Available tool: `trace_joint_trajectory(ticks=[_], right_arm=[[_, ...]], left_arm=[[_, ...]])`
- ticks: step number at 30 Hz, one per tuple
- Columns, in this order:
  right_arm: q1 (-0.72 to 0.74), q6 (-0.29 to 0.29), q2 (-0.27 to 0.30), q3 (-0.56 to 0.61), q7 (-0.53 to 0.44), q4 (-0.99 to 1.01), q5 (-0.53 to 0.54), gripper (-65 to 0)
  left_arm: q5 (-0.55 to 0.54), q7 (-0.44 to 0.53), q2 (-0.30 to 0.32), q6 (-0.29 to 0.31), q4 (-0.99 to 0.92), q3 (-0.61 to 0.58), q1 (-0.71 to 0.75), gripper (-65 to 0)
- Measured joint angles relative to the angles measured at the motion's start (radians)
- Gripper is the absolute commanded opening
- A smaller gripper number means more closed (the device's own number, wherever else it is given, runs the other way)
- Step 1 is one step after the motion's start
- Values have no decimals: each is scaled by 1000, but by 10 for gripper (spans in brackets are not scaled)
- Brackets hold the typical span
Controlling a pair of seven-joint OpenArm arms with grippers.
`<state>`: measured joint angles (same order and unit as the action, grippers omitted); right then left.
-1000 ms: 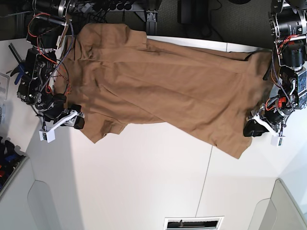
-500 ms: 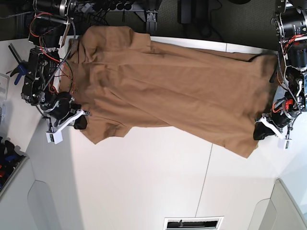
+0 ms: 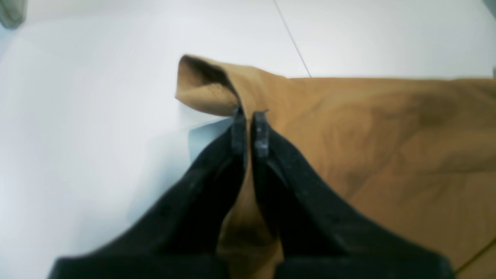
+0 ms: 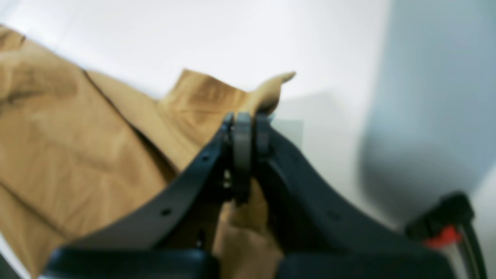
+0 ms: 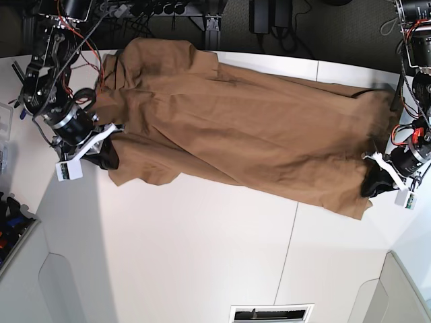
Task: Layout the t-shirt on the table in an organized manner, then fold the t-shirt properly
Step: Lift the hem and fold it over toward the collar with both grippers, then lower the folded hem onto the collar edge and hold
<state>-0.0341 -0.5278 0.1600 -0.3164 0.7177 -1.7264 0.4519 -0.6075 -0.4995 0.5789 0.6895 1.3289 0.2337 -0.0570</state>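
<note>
The tan-brown t-shirt [image 5: 236, 128] lies stretched across the far half of the white table [image 5: 202, 256], its far edge mostly just short of the table's back edge. My left gripper [image 5: 372, 183] at the base view's right is shut on the shirt's edge; in the left wrist view the black fingers [image 3: 248, 124] pinch a fold of the shirt [image 3: 368, 135]. My right gripper [image 5: 106, 156] at the base view's left is shut on the shirt's other end; the right wrist view shows the gripper [image 4: 244, 128] clamping bunched cloth of the shirt [image 4: 77, 135]. The white tag is hidden.
A dark seam line [image 5: 288, 242] runs across the tabletop. A bin of small coloured items [image 5: 10, 222] sits at the left edge. Cables and dark equipment [image 5: 168, 10] lie beyond the back edge. A white slotted panel [image 5: 271, 313] sits at the front edge.
Both grippers have risen, leaving the shirt spread much as before. The right arm moved so that its gripper sits a little further back.
</note>
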Motion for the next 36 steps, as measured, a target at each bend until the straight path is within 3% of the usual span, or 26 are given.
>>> trace_joint_trajectory(ticks=[7,17,19,22,24,28,31,36], right_arm=[[-131,-3,6,-2,1,-124,0,-650],[-204,-16,26,-2,15,-134,5,-650],[-215,-16,26,-2,55,-134,5,-650],[-218,-15,26,-2,78,-134,3,-385],[-218,-15,26,-2,79,-134,9,-292],[-218,-15,26,-3,80,-135,76,-290],[-218,-15,25,-13,80,-150,128,-290],[-206,-15,8,-48,61,-176,138,-290]], left_arm=[[24,7,0,1,51,74,129,-650],[45,11,0,0,52,88,244,-650],[47,10,-2,0,52,88,253,-606],[36,10,-3,0,52,88,253,-467],[26,10,-2,0,52,89,253,-394],[-40,-2,-5,0,52,113,253,-382],[-153,-33,-5,0,58,193,253,-382],[-272,-104,-2,0,68,303,251,-382]])
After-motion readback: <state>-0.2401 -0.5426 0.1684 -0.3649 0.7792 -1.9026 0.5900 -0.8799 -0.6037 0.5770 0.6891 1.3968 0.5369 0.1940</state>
